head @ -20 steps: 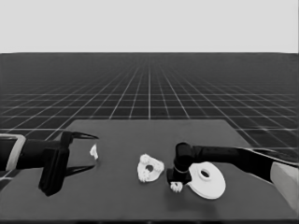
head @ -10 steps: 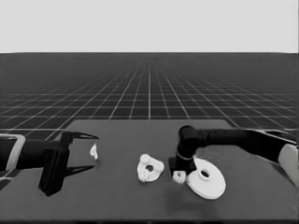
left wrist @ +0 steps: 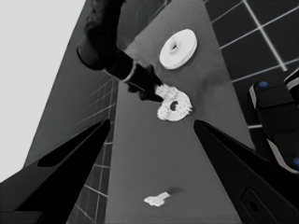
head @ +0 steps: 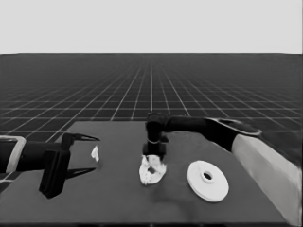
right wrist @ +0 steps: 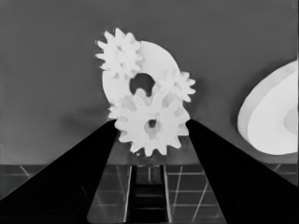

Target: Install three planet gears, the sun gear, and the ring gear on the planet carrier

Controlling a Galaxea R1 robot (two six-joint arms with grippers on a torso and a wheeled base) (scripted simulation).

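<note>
smaller round part (head: 152, 172) bearing gears (right wrist: 122, 55), larger (head: 207, 180) beside

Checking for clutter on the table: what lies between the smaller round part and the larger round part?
Bare dark table; the head view shows the smaller round part and larger round part apart.

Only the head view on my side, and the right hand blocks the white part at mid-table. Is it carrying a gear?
Observer: Yes. In the right wrist view a small white toothed gear sits gripped between the right hand's fingers, just over the smaller white round part.
Operator: Any gears seated on that part?
Observer: At least two other toothed gears lie on it, one and one, on either side of its dark centre hole.
Operator: And the parked arm, holding anything?
Observer: No. The left wrist view shows the thin white piece lying on the dark table between the open left hand's fingers, touching neither.
</note>
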